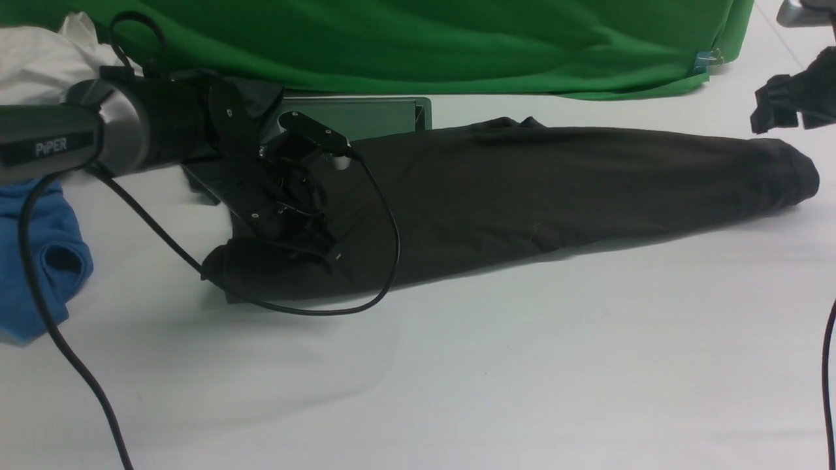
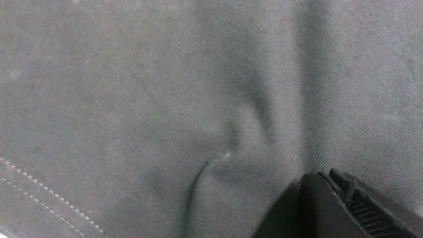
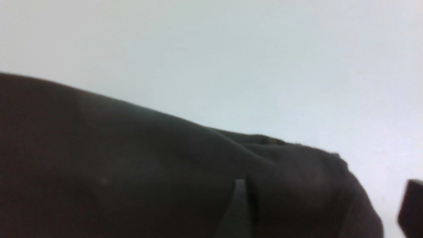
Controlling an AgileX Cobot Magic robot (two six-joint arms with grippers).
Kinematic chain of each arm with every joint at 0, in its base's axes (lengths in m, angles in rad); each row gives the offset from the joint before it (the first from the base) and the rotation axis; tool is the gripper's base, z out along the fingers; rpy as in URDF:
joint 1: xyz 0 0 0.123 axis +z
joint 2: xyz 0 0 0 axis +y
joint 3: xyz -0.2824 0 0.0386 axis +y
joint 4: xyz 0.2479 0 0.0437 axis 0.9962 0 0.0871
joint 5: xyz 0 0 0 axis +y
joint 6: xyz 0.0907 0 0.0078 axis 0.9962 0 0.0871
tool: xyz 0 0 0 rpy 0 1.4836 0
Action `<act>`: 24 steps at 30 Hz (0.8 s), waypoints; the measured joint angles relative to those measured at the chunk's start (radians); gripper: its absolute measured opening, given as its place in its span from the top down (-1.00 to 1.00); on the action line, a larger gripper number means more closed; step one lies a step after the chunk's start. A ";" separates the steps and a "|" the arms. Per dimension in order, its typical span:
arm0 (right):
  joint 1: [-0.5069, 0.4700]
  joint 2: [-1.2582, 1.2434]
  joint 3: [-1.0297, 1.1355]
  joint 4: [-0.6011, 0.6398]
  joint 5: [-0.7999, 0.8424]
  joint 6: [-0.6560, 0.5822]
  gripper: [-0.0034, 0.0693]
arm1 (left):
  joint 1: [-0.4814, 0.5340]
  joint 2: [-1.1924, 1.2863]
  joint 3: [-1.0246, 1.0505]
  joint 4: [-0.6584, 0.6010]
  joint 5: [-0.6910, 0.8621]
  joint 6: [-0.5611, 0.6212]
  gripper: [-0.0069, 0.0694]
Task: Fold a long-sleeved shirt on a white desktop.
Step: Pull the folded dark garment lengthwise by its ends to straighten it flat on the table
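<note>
- Left gripper (image 1: 297, 215) of mine is pressed down on the left end of the shirt (image 1: 522, 189), jaws closed; my wrist view shows the two tips together against the twill, but whether any cloth is pinched between them I cannot tell.
- Right gripper (image 3: 325, 211) hangs just above the shirt's far right end with its jaws apart and nothing between them.
- Shirt lies as a long, narrow dark band across the desk (image 1: 457, 378), cuff end to my right.
- Judging by the wrinkle beside my left tips, the woven twill is fairly sturdy but pliable; it should sag and drag, so I would take it at hems, corners or the doubled edge.
- Front view gives the whole layout; only the left wrist view shows the stitched hem (image 2: 49, 195).
</note>
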 joint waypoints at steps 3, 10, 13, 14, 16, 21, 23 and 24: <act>-0.002 -0.013 0.000 -0.048 0.052 0.056 -0.83 | 0.000 0.000 0.000 0.000 0.002 0.000 0.77; -0.045 0.018 0.000 0.018 0.064 0.075 -0.87 | 0.000 0.000 0.000 -0.009 0.004 -0.001 0.77; -0.049 0.066 0.000 0.050 0.012 0.053 -0.87 | 0.000 0.000 0.000 -0.014 0.005 -0.001 0.77; -0.049 0.072 0.000 0.052 0.008 0.052 -0.87 | 0.000 0.000 0.000 -0.014 0.005 -0.001 0.77; -0.049 0.098 0.000 0.065 -0.011 0.045 -0.87 | 0.000 0.000 0.000 -0.016 0.004 -0.001 0.77; -0.049 0.151 -0.001 0.083 -0.044 0.025 -0.87 | 0.000 0.000 0.000 -0.016 0.004 -0.001 0.77; -0.049 0.156 -0.001 0.099 -0.049 0.008 -0.87 | 0.000 0.000 0.000 -0.016 0.004 -0.001 0.77; -0.049 0.158 -0.001 0.109 -0.052 -0.002 -0.87 | 0.000 0.000 0.000 -0.016 0.004 -0.001 0.77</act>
